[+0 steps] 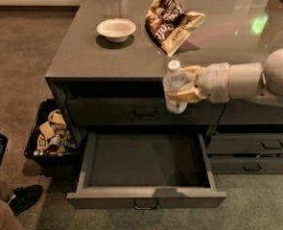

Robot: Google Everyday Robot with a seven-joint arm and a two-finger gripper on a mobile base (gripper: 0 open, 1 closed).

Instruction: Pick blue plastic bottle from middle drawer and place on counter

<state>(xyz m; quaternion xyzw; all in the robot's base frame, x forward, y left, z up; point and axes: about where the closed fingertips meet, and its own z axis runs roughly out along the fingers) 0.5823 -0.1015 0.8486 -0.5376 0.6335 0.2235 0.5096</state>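
Blue plastic bottle (175,87) tight in tool (185,84) — above middle drawer (146,161).

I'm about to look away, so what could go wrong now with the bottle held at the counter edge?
The gripper holds the blue plastic bottle with its base below the counter edge, so moving inward could knock it loose. The chip bag lies just behind and might get pushed.
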